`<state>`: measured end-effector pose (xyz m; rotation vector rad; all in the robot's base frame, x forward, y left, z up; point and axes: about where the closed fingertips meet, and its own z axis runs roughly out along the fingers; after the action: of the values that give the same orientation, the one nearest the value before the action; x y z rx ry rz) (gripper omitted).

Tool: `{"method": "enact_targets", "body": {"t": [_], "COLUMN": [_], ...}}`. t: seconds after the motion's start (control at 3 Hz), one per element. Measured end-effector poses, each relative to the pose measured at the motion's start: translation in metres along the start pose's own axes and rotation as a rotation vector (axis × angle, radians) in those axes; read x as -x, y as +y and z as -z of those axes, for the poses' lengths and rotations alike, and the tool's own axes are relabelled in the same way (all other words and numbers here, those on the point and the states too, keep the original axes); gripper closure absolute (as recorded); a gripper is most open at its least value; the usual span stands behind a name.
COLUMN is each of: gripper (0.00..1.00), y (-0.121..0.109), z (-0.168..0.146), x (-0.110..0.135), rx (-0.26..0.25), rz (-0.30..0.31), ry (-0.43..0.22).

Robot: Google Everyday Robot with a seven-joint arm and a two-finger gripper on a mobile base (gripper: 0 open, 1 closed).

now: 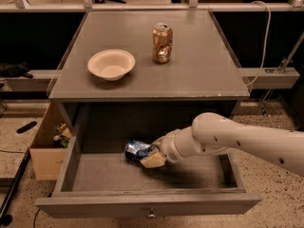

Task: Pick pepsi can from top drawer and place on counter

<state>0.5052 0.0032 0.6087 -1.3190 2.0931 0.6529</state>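
The pepsi can [137, 149], blue and dented, lies on its side inside the open top drawer [95, 205], near the middle of the drawer. My gripper [151, 151] reaches in from the right on the white arm [237, 139]. Its beige fingers [153, 160] are closed around the can's right end, one above and one below. The can looks slightly raised off the drawer floor. The counter [204, 70] is the grey top above the drawer.
A gold can [162, 42] and a white bowl [111, 64] stand on the counter. The drawer front has a small knob [151, 215]. A cardboard box [45, 148] with clutter sits on the floor to the left. A cable [266, 37] hangs at the right.
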Motion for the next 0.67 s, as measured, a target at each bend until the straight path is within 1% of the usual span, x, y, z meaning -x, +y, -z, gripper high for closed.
{"method": "enact_targets", "body": {"t": [0.33,0.67], "gripper": [1.00,1.00], "y": [0.002,0.005], "z": [0.011,0.040], "x": [0.001,0.004], "rx": [0.002,-0.009], "rz": [0.007,0.019], "ry": [-0.002,-0.012]}}
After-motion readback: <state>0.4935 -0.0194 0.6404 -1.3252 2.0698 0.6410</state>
